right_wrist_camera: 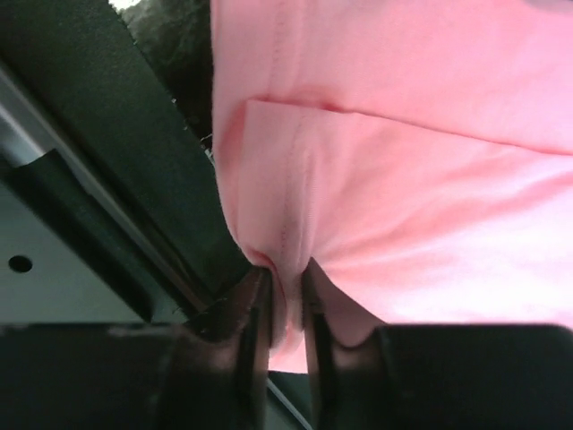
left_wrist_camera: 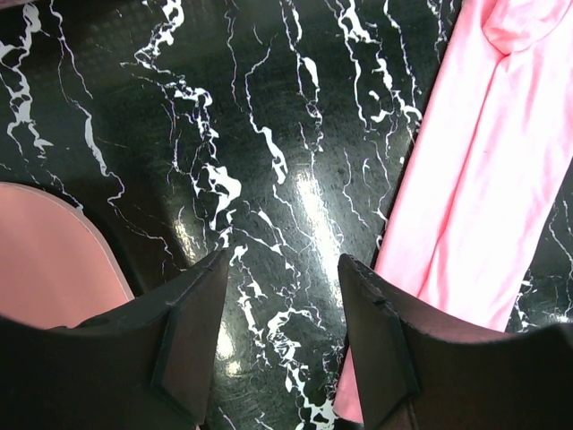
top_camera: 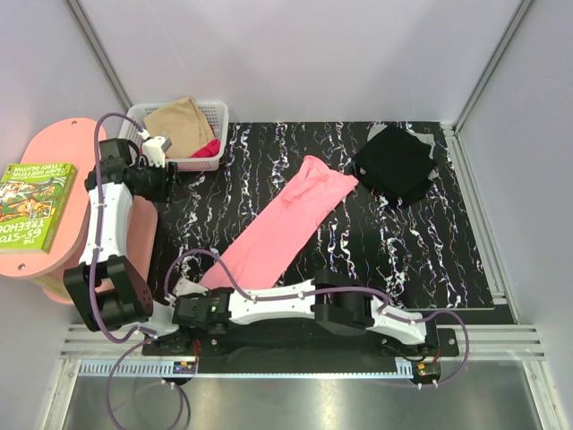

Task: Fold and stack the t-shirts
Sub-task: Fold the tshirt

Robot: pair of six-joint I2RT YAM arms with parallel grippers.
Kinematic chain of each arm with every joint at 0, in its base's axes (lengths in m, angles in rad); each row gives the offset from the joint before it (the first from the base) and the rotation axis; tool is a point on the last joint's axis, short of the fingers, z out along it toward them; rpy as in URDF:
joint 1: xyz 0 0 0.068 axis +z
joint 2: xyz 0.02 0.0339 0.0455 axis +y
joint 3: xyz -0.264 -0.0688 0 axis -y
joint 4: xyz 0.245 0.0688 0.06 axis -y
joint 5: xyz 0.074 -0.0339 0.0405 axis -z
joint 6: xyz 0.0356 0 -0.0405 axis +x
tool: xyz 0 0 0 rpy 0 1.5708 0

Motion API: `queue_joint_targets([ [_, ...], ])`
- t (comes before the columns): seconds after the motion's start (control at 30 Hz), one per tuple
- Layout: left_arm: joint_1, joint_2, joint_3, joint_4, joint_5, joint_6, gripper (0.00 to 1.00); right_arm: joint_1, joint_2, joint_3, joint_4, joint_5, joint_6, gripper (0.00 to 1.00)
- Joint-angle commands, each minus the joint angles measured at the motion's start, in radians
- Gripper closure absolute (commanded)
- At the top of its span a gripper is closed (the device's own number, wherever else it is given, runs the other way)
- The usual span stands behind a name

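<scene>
Right fingers (right_wrist_camera: 253, 336) on pink shirt (right_wrist_camera: 403, 179) (hem)

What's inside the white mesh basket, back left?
A crumpled tan t-shirt fills most of the basket, a magenta t-shirt peeking out beside it. Anything underneath is covered.

- Salmon-pink t-shirt (top_camera: 286, 219): folded into a long narrow strip, lying diagonally on the counter (top_camera: 403, 251) to the near right of the white mesh basket (top_camera: 218, 108). Its nearest end is pinched in the right end effector (right_wrist_camera: 285, 288).
- Black t-shirt (top_camera: 394, 161): folded compactly, well right of the basket.
- Tan t-shirt (top_camera: 179, 121) and magenta t-shirt (top_camera: 208, 149): crumpled inside the basket.
</scene>
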Motion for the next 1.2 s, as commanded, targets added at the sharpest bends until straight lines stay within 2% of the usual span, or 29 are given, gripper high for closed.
queue_joint_targets([
  [0.0, 0.004, -0.033, -0.001, 0.022, 0.005, 0.016, 0.43, 0.029, -0.062, -0.071, 0.052, 0.024, 0.033, 0.85],
  [0.1, 0.003, -0.037, 0.004, 0.023, 0.006, 0.015, 0.43, 0.024, -0.084, -0.107, 0.058, 0.015, 0.048, 0.96],
  [0.23, 0.004, -0.041, 0.007, 0.022, 0.005, 0.015, 0.43, 0.024, -0.143, -0.147, 0.056, -0.017, 0.051, 1.0],
  [0.67, 0.001, -0.018, 0.001, 0.022, 0.018, 0.015, 0.43, -0.001, -0.355, -0.164, 0.019, -0.005, 0.016, 1.0],
  [1.07, 0.004, -0.014, 0.01, 0.02, 0.032, 0.019, 0.43, -0.001, -0.392, -0.213, 0.021, -0.215, 0.042, 1.0],
  [1.17, 0.003, -0.013, 0.014, 0.018, 0.04, 0.018, 0.43, -0.026, -0.429, -0.251, 0.021, -0.212, 0.027, 1.0],
])
